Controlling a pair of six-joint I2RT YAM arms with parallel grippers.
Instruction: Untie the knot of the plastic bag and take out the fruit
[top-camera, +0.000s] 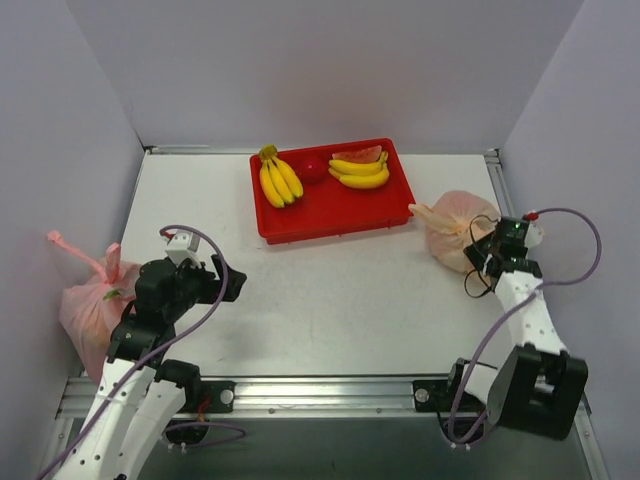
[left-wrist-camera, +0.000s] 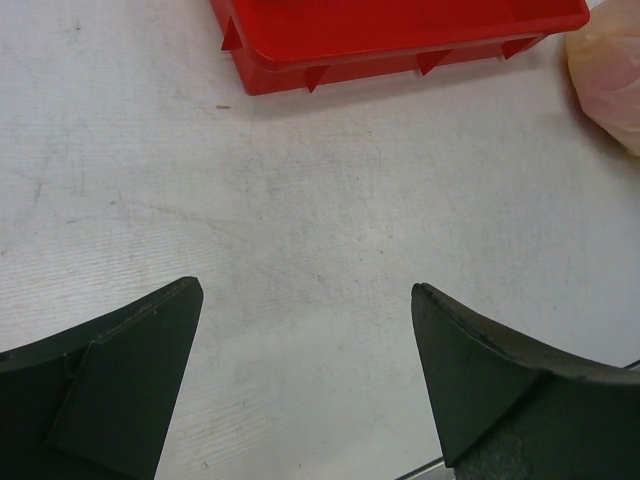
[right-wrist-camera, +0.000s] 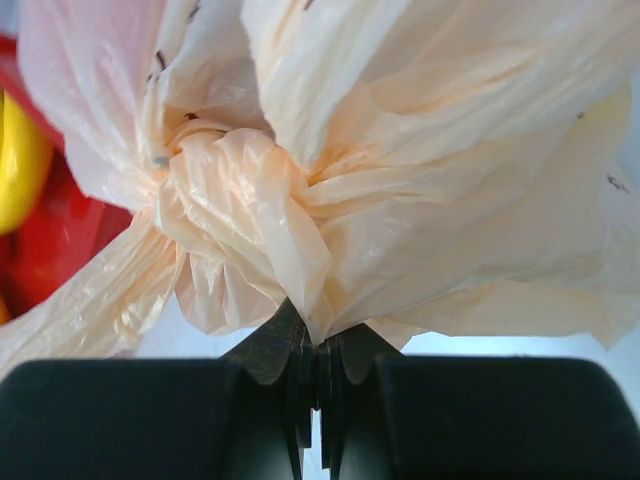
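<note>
Right end effector (right-wrist-camera: 315, 348): clenched, jaws pinched together on a fold of film of the plastic bag (right-wrist-camera: 450, 150), directly under the knot (right-wrist-camera: 235, 190). One knot observed, tight and intact. The bag's contents cannot be made out through the film.

Left end effector (left-wrist-camera: 305, 292): released, both fingers spread wide, holding nothing, above bare worktop (left-wrist-camera: 330, 200) toward the near-left corner.

Location of the plastic bag: one peach-orange bag at the right edge of the worktop, just beside the near-right corner of the red tray (top-camera: 330, 225).

One red tray, at the middle of the far edge. It contains two banana bunches (top-camera: 279, 180), one watermelon slice (top-camera: 358, 155) and one small red round piece (top-camera: 313, 171).

One pink bag (top-camera: 85, 305), knotted, at the left edge by the near-left corner.

Two arms in view.
</note>
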